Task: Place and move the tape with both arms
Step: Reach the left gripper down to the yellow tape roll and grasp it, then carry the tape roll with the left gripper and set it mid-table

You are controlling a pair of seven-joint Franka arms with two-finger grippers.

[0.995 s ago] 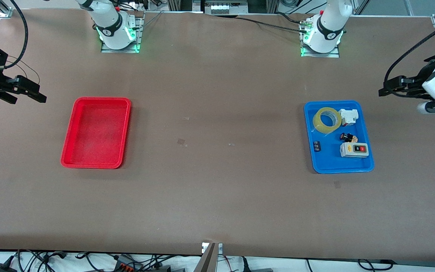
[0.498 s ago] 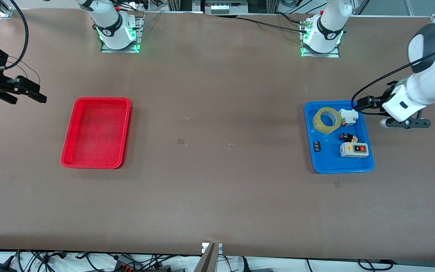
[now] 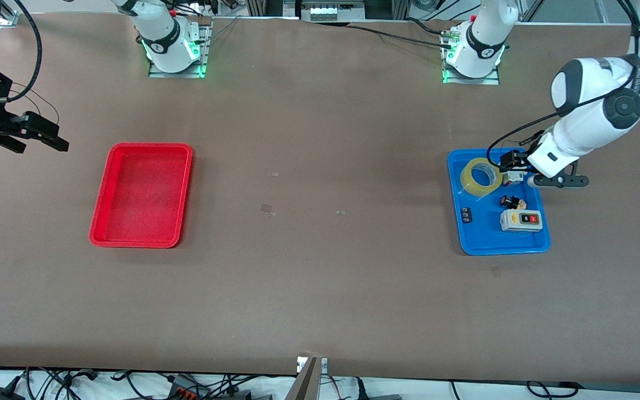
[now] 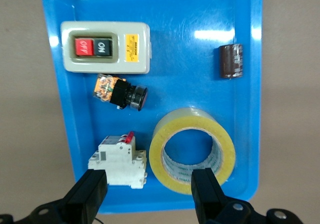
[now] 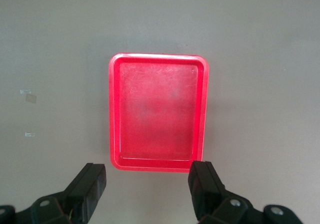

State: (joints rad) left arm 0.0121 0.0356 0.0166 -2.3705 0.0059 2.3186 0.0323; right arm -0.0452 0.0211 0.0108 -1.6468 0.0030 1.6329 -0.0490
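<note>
in the blue tray (image 3: pixel 478 244), at its 11 o'clock corner, the tape (image 3: pixel 481 176) lies flat beside a white breaker (image 4: pixel 119 161). the left gripper (image 3: pixel 511 162) hovers above them, fingers apart. the right gripper (image 3: pixel 39 133) waits, fingers apart, at the 9 o'clock table edge near the red tray (image 3: pixel 141 194).

Yellow translucent tape (image 3: pixel 481 176) lies flat in the blue tray (image 3: pixel 486 244), beside a white breaker (image 3: pixel 513 176).

right hand (image 5: pixel 147 186): fingers apart, above table | red tray (image 5: pixel 114 114): lying on table (image 5: pixel 260 44)
</note>
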